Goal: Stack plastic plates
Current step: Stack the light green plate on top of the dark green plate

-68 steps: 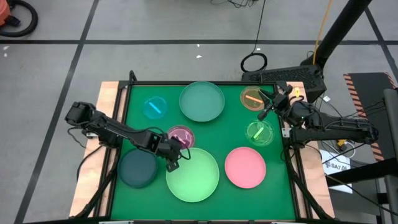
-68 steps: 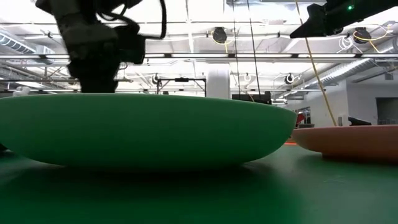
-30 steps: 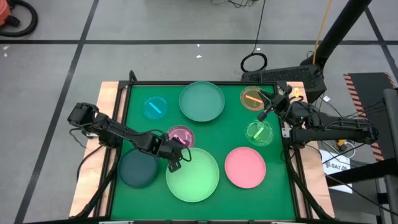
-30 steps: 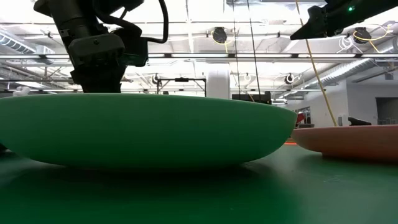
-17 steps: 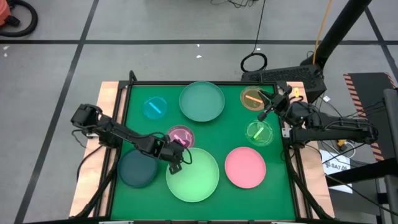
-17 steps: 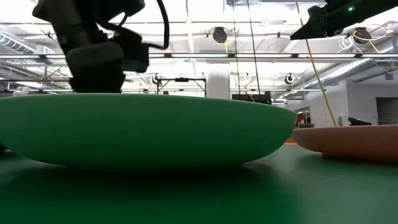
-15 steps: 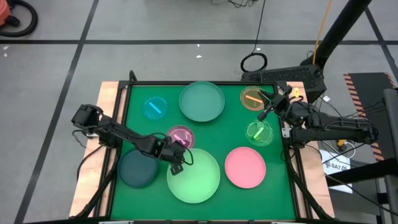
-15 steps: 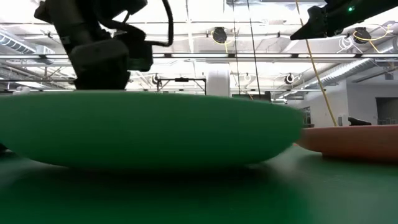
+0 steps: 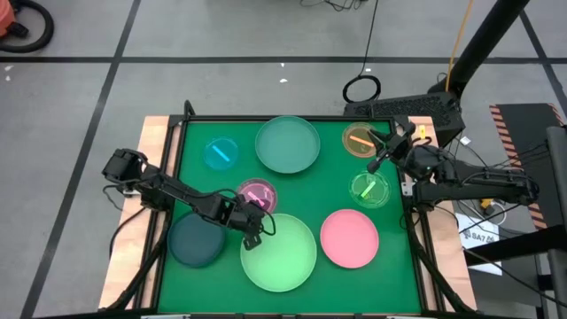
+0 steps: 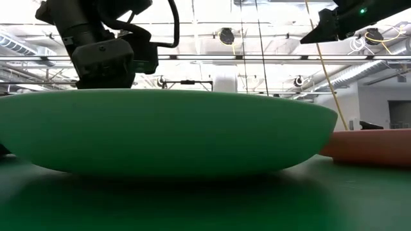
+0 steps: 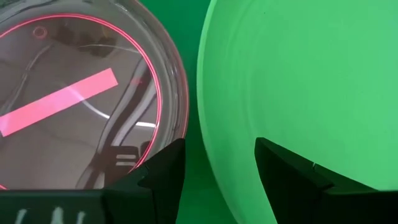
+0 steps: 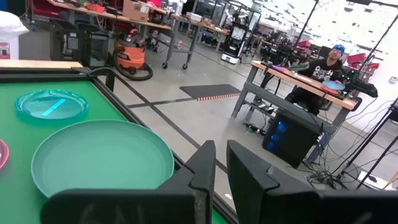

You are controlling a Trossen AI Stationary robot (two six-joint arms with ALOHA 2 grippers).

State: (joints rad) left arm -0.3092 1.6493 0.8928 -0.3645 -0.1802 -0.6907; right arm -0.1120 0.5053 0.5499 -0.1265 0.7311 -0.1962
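Note:
The large light green plate (image 9: pixel 280 252) lies flat at the table's near middle and fills the low view (image 10: pixel 167 131). My left gripper (image 9: pixel 257 232) is open over its far-left rim, one finger inside the plate and one outside, next to the small magenta plate (image 11: pixel 81 99). The dark teal plate (image 9: pixel 196 241) lies to the left and the pink plate (image 9: pixel 349 237) to the right. Along the far side lie the pale teal plate (image 9: pixel 288 144) and the small blue (image 9: pixel 221 152) and orange (image 9: pixel 360 140) plates. The small green plate (image 9: pixel 369 189) lies at right. My right gripper (image 12: pixel 221 155) is shut, raised at the right edge. My left gripper comes slanting down from the table's left at the light green plate's far-left rim (image 11: pixel 208 155). One finger (image 11: pixel 292 180) is over the plate's inside and the other (image 11: pixel 165 171) is outside it. The plate lies flat on the table. Whether a finger touches it, I cannot tell.
A raised dark frame (image 9: pixel 182 133) borders the green table top. Bare green shows between the plates, mostly in the middle (image 9: pixel 332 190). Beyond the far edge are a workshop floor, benches and a seated person (image 12: pixel 329 62).
The light green plate has slid a little toward the table's right and near edges, staying flat. My left gripper has gone the same way with it, still open.

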